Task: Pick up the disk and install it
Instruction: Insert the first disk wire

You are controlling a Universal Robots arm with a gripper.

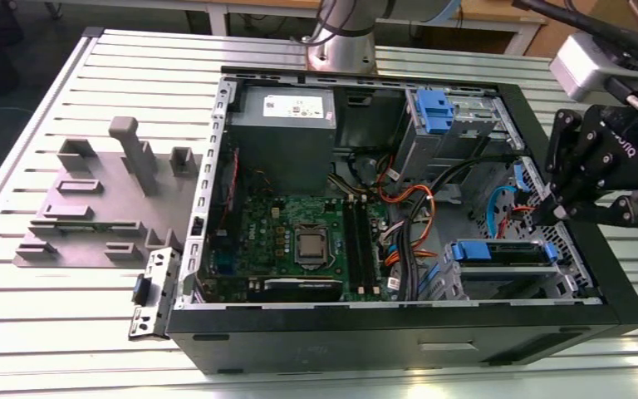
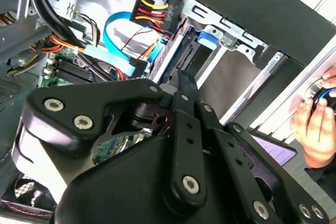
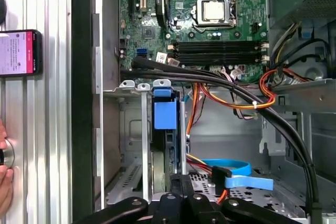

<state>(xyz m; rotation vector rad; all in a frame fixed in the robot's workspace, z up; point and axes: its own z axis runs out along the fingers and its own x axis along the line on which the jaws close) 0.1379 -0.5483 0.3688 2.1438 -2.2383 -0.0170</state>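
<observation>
Scene: open black tower computer case (image 1: 408, 332) lying on its side on a ribbed aluminium table (image 1: 53, 332).
Arm: black linkage gripper (image 1: 541, 218) hangs over the case's end at the exterior view's right, tips pointing down into the drive cage.
Claw state: fingers pressed together, nothing between them; they meet in a narrow point in both wrist views (image 2: 182, 80) (image 3: 181, 181).
Disk: flat silver hard drive in a blue plastic bracket (image 1: 500, 252) sits inside the metal drive cage at the near corner on the exterior view's right. It is slotted in edge-on, with the blue tab facing outward (image 3: 164, 113).
Gripper to disk: tips just above the cage, near the bracket; contact cannot be told.
Cables: light-blue flat ribbon cable (image 3: 236, 174) loops beside the cage; a bundle of orange, red and yellow wires (image 1: 408, 199) runs between the cage and the board.
Board: green motherboard (image 1: 296, 224) with a square silver processor in the middle of the case.
Power supply: grey metal box with white sticker (image 1: 286, 112) in the far corner.
Second bay: small blue plastic clip (image 1: 434, 112) in the far bay.
Outside case: grey moulded fixture plate (image 1: 97, 199) on the table at the exterior view's left.
Person: a hand (image 2: 315, 121) rests beside the case; a phone with a pink screen (image 3: 18, 52) lies on the table.
</observation>
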